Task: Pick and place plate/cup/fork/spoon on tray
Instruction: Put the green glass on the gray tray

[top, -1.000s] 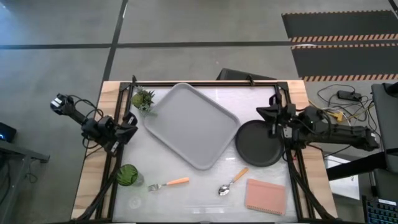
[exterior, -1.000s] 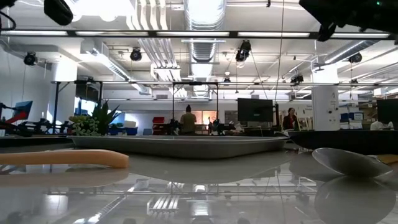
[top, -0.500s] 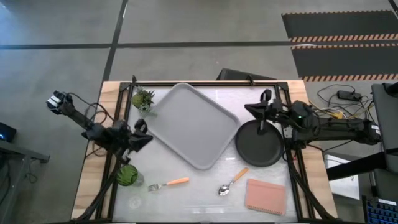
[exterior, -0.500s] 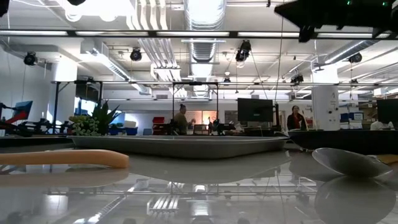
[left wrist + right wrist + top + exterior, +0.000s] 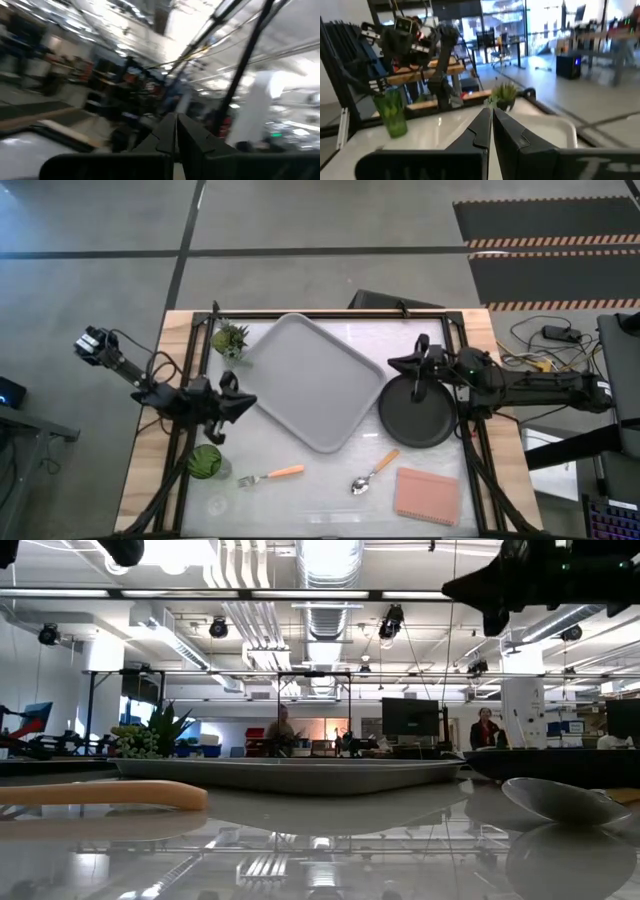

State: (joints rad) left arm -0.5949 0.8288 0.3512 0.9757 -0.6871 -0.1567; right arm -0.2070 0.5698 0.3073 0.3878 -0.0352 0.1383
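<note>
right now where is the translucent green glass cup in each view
High view: the translucent green glass cup stands at the table's front left, beside the orange-handled fork.
Low view: not in it.
Left wrist view: not in it.
Right wrist view: the cup shows far off, below the left arm.
Shared landmark: the small spiky green potted plant at the light grey rectangular tray's corner.
</note>
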